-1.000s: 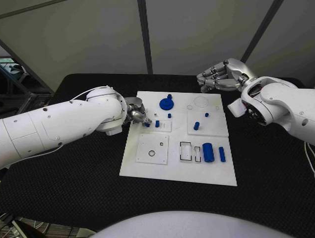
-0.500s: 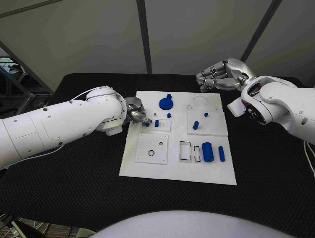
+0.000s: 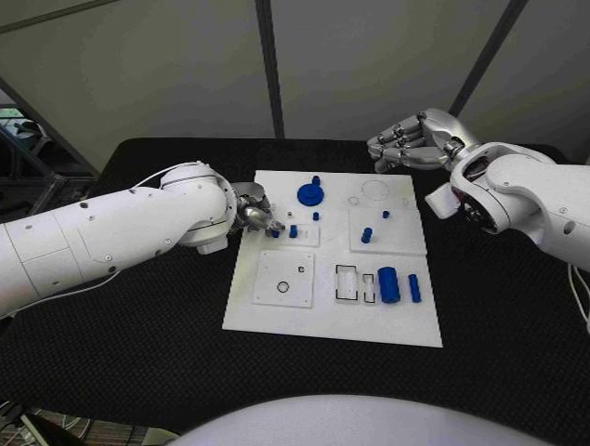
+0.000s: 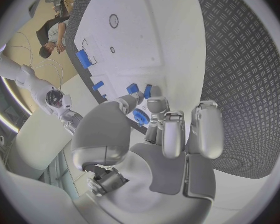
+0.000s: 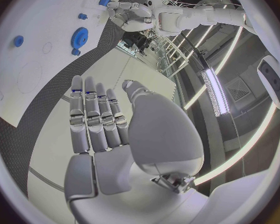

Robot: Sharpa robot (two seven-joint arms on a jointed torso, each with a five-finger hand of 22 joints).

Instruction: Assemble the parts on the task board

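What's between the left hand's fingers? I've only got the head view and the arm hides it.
Observer: Even in the left wrist view, I can't tell if a blue part is gripped between the left hand thumb and fingers.
Operator: Anything next to them?
Observer: Two blue pegs sit just beyond the fingertips.
Operator: Right hand's palm?
Observer: In the right wrist view, the right hand has a bare palm and straight fingers, holding nothing.

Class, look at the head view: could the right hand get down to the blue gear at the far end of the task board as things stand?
Probably yes. The right hand hangs past the task board's far right corner holding nothing, and nothing lies between it and the blue gear.
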